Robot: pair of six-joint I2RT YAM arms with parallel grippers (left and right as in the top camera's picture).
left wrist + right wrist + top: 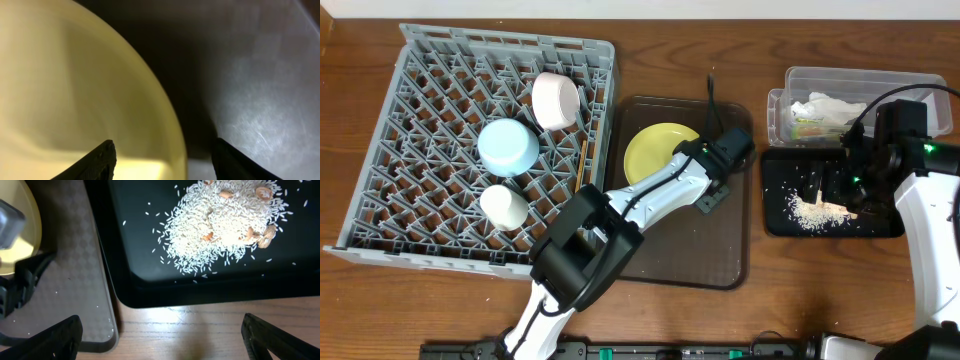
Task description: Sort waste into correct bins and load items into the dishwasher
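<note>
My L arm reaches up from the near edge of the table and across the brown tray (720,250) to the right side of the yellow plate (655,150). The L gripper (165,157) is low over it, fingers apart, w/ the plate's rim between them: one tip over the plate, the other over the tray. That close view is blurry, and my arm hides part of the plate from above.

My R arm stands at the right side. The R gripper (167,335) hangs over the near edge of the black tray (880,215), fingers wide apart, nothing in them. The rice grains (220,225) lie in a heap in that tray w/ some brown bits mixed in.

The napkin (830,108) is in the clear tub (850,85). The dish rack (420,150) holds the blue bowl (508,147), the cream bowl (556,100), the white cup (504,205) and the chopsticks (582,165).
</note>
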